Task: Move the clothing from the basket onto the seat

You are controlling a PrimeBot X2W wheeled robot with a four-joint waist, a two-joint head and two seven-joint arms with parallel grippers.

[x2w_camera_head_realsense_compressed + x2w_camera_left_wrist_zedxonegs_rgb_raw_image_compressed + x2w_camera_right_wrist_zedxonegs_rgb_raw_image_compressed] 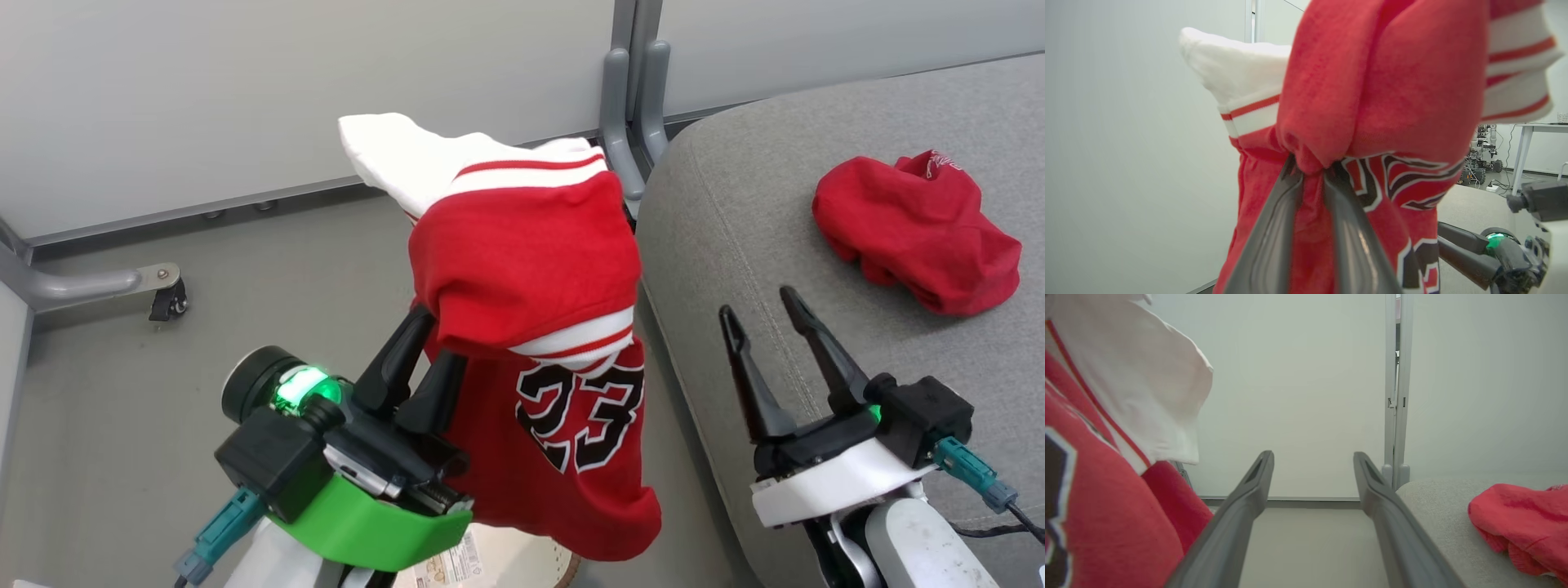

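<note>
The grey sofa seat carries a crumpled plain red garment toward its far right side. Beside it, the grey floor bears the basket, mostly hidden.

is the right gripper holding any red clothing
No, the right gripper is open, with nothing between its two long dark fingers.

The number 23 was read in black, white-edged digits on the jersey, at 6 o'clock in the head view. Print on the paper label below it and a white mark on the plain red garment at 2 o'clock couldn't be read.
</note>
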